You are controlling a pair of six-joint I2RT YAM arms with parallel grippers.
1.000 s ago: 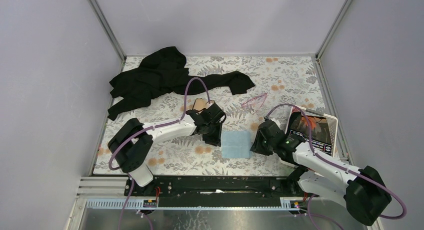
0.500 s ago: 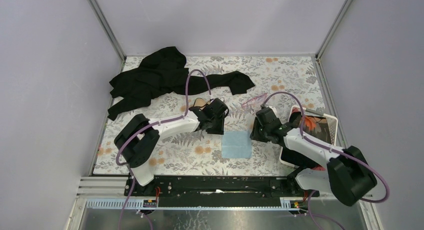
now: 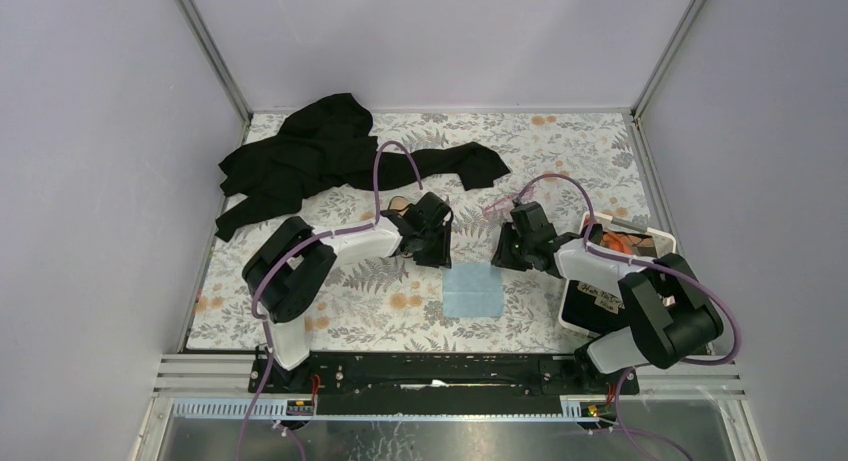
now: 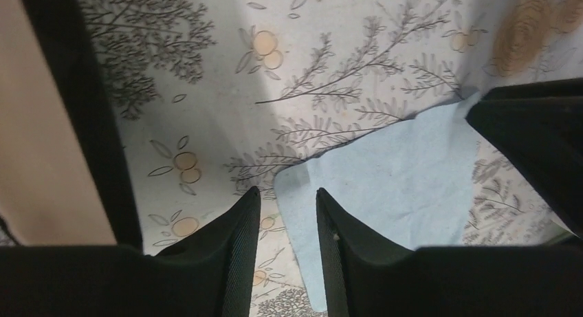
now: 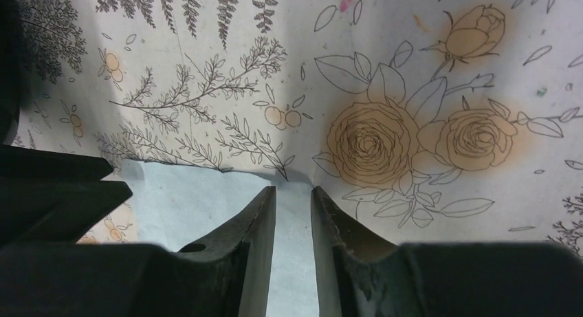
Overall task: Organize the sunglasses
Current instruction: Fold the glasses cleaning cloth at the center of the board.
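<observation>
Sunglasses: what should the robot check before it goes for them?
1. Sunglasses in sight: ok, on the table just beyond the right gripper.
2. Right gripper empty: ok, nothing between its fingers.
3. Right gripper wide enough for the frame: probably not ok, only a narrow gap.
4. Left gripper empty: ok, over a corner of the cloth.
5. Case open: ok, tan lining shows.
6. Sunglasses arms folded: cannot tell.
</observation>
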